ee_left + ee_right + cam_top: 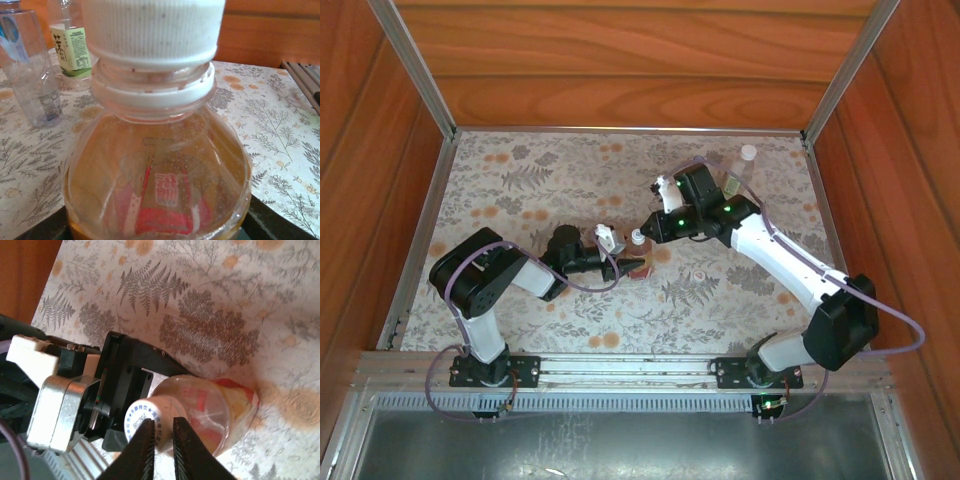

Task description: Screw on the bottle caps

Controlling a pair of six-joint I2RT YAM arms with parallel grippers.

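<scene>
The amber bottle [160, 165] with its red-yellow label stands upright near the table's middle [642, 268], my left gripper [623, 264] shut on its lower body. A white ribbed bottle cap [152, 30] sits on its neck, above the white collar ring. In the right wrist view the cap's printed top [142, 415] shows. My right gripper [164, 422] is shut, its dark serrated fingertips [148, 440] lying against the cap with nothing between them. The green-label bottle [70, 47] and the bluish plain bottle [30, 75] stand at the back right.
The right arm [780, 260] reaches in from the right over the flower-print tablecloth [520, 200]. The capped bluish bottle [748, 155] and the green-label bottle [731, 185] stand just behind its wrist. Wooden walls [380, 150] enclose the table.
</scene>
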